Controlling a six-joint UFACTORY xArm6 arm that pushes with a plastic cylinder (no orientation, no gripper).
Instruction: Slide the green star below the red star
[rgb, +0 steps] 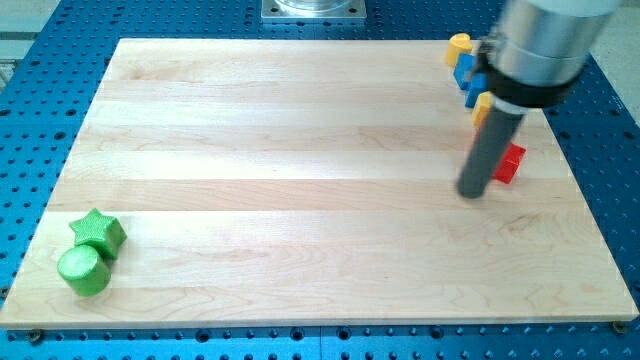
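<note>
No claw here, just a rod: my tip (472, 192) sits just left of red star (511, 163), w/ green star (98, 230) far to its left, so prob. not yet engaged.

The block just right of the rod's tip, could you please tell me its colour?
Red: the red block sits partly hidden behind my tip, seen in the camera view.

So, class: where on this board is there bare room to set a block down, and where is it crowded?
Free: the wide middle between the green star and my tip. Crowded: the top right, around the red block, yellow blocks and blue blocks.
</note>
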